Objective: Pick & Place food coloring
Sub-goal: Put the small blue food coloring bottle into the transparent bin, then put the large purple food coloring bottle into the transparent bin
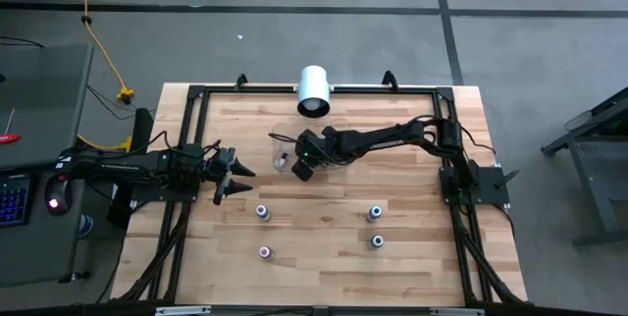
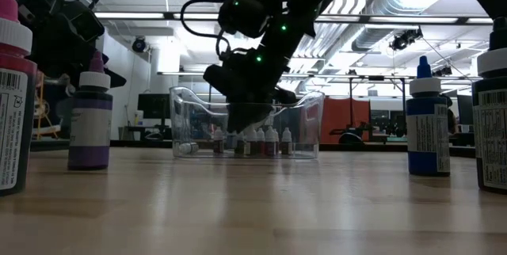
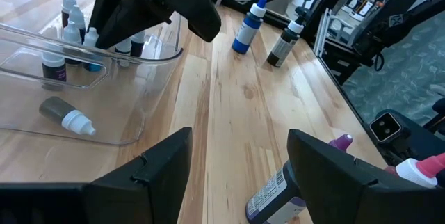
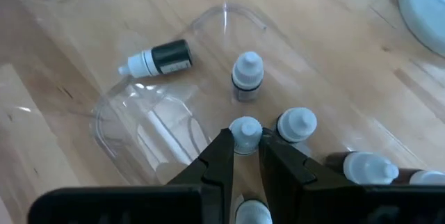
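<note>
Food coloring: a cluster of tiny white-capped bottles (image 4: 247, 76) stands inside a clear plastic tray (image 1: 287, 141) near the middle of the table's far half; one small dark bottle (image 4: 157, 60) lies on its side in the tray, apart from the standing group.
Larger bottles: four stand on the bare wood nearer the front edge, two on the left (image 1: 262, 212) and two on the right (image 1: 375, 215), all outside the tray.
Right gripper: the right gripper (image 4: 243, 156) reaches down into the tray, its two fingers pressed against the white cap of one small bottle (image 4: 245, 133).
Left gripper: the left gripper (image 1: 238, 180) hovers over the table just left of the tray, fingers spread apart with nothing between them.
White cylinder: a white cylinder (image 1: 314, 90) stands at the far edge of the table, behind the tray.
Seen from table height and the left wrist: a purple bottle (image 2: 89, 120) and a blue bottle (image 2: 428, 124) show their colours; the overhead view gives only their caps.
Seen only from the right wrist: the fingers' contact with the cap.
Hard to make out: the right arm hides most of the tray from above, so the small bottles cannot be counted; a pink-capped bottle (image 2: 14, 97) is cut off at the low view's left edge.
</note>
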Controlling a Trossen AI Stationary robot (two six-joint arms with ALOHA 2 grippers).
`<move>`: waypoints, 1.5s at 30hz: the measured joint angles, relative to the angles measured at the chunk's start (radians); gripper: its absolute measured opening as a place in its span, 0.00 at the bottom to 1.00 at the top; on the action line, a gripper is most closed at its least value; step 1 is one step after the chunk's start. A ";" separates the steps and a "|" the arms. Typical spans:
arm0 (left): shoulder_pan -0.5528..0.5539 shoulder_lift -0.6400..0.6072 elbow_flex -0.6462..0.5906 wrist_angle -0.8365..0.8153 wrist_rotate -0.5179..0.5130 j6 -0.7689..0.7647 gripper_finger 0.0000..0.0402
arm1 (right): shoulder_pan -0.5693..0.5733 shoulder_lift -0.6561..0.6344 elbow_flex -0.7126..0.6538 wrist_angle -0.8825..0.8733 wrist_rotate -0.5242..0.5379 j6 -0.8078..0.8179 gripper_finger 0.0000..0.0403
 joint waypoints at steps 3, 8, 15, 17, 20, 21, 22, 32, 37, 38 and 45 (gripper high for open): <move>0.000 0.000 0.000 0.000 0.000 0.000 0.58 | -0.002 0.000 -0.002 -0.001 0.000 0.000 0.13; 0.000 0.000 0.000 0.000 0.000 0.000 0.58 | -0.002 0.000 -0.002 -0.001 -0.001 -0.004 0.14; 0.000 0.000 0.000 0.000 0.000 0.000 0.58 | -0.004 0.000 -0.002 -0.001 0.001 -0.005 0.16; 0.000 0.000 0.000 0.000 0.000 0.000 0.58 | -0.004 0.000 -0.002 -0.001 0.001 -0.008 0.17; 0.000 0.000 0.000 0.000 0.000 0.000 0.58 | -0.004 0.000 -0.002 -0.001 0.000 -0.008 0.20; 0.000 0.000 0.000 0.000 0.000 0.000 0.58 | -0.004 0.000 -0.002 -0.001 0.000 -0.008 0.21; 0.000 0.000 0.000 0.000 0.000 0.000 0.58 | -0.004 0.000 -0.002 -0.001 -0.001 -0.008 0.21; 0.000 0.000 0.000 0.000 0.000 0.000 0.58 | -0.004 -0.002 -0.002 0.002 -0.001 -0.008 0.29; 0.000 0.000 0.000 0.000 0.000 0.000 0.58 | -0.004 -0.041 -0.002 0.000 -0.001 -0.033 0.30; 0.000 0.000 0.000 0.000 0.000 0.000 0.58 | -0.004 -0.047 -0.002 -0.004 0.001 -0.041 0.30; 0.000 0.000 0.000 0.000 0.000 0.000 0.58 | 0.004 -0.121 -0.002 -0.032 -0.018 -0.089 0.30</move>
